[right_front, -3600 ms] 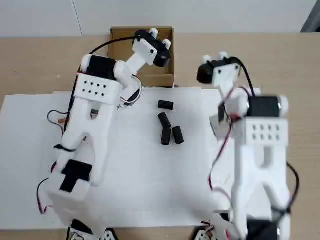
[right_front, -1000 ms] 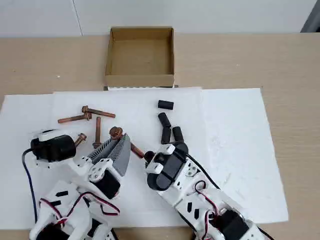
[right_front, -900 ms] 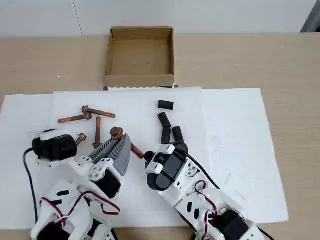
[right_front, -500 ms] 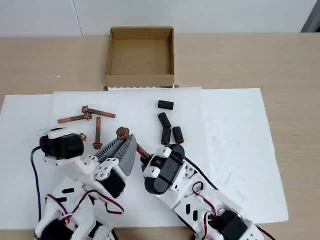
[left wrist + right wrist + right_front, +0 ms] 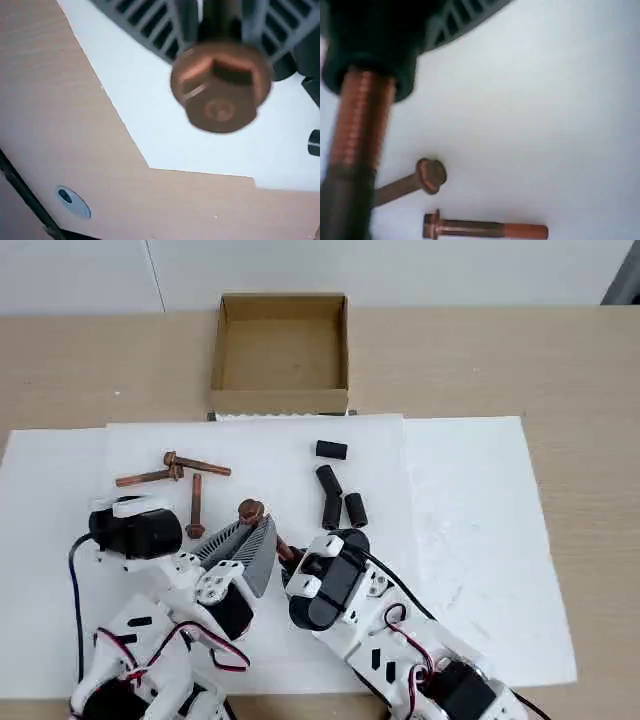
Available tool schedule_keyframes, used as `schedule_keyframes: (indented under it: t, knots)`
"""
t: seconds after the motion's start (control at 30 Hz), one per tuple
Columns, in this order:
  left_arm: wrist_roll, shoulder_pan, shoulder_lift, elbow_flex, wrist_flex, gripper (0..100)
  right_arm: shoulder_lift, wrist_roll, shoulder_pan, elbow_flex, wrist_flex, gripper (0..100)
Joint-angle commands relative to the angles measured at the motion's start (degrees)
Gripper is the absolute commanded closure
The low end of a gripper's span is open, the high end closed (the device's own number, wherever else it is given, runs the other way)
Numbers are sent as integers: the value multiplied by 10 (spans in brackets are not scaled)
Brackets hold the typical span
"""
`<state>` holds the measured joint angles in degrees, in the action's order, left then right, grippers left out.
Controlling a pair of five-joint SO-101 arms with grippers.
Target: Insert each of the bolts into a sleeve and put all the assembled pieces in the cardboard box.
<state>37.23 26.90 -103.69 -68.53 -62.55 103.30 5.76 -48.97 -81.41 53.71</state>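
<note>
Both of my arms are now low and folded at the near edge of the table; the left one no longer reaches over the cardboard box (image 5: 283, 398), and the right one no longer stands up beside the paper. In the last second my left claw (image 5: 256, 525) carries its bolt (image 5: 251, 510) a little to the right and toward me. My right claw (image 5: 291, 560), clamping the sleeve (image 5: 370, 55), slides slightly left to meet it, so less bare shaft shows between them.
</note>
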Motion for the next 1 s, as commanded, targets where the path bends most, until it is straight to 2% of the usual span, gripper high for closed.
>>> schedule_keyframes:
  t: [0.0,0.17,0.33,0.5,0.73,0.97]
  knots:
    - [-6,33,-3,-1,-11,994,5,8,-7,35,-16,995]
    - [-18,84,-3,-14,-25,994,5,8,-7,35,-16,995]
    - [-63,85,-3,-31,-38,994,6,8,-7,35,-16,995]
    - [-76,83,-3,-34,-39,991,6,8,-7,35,-16,995]
    - [-88,82,-3,-34,-40,857,6,8,-6,35,-16,995]
    - [-100,53,-2,-33,-42,852,6,8,21,35,-16,995]
